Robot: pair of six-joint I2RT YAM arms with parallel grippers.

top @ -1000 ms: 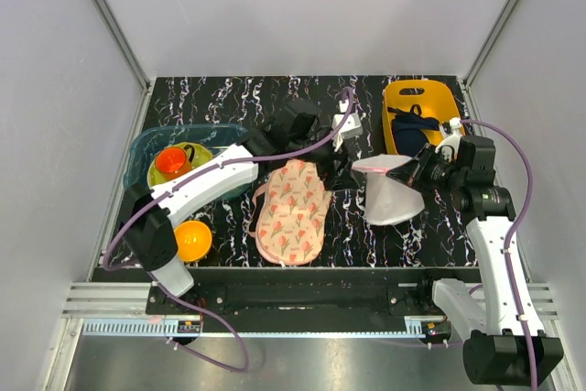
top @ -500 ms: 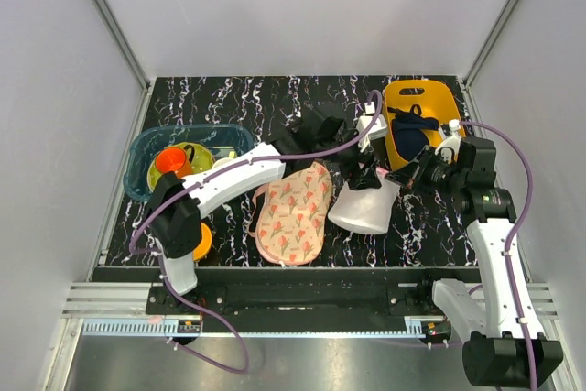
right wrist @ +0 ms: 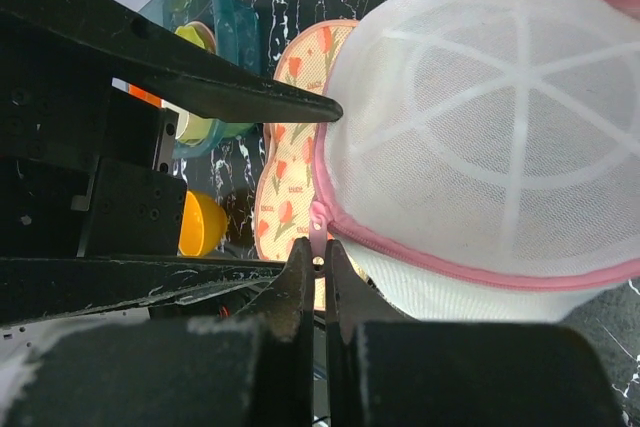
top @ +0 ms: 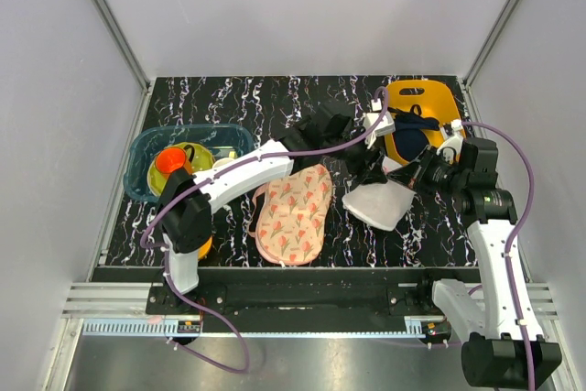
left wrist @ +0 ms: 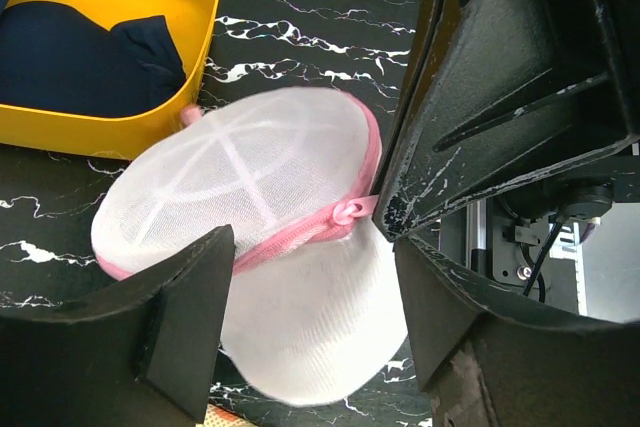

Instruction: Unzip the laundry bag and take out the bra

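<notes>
Right wrist — laundry bag (right wrist: pixel 480 117): white translucent mesh dome, pink zipper trim; right tool (right wrist: pixel 317 259) clamped on its pink zipper pull (right wrist: pixel 317 235); left tool (left wrist: pixel 305 245) apart — straddling the bag.

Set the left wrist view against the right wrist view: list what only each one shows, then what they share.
Only the left wrist: the yellow bin holding a dark navy garment, beside the laundry bag. Only the right wrist: the floral pad, the teal tub and an orange round object beyond the bag. Both: the bag's white mesh dome, its pink zipper trim, the right claw shut on the zipper pull, and the black marbled table.
</notes>
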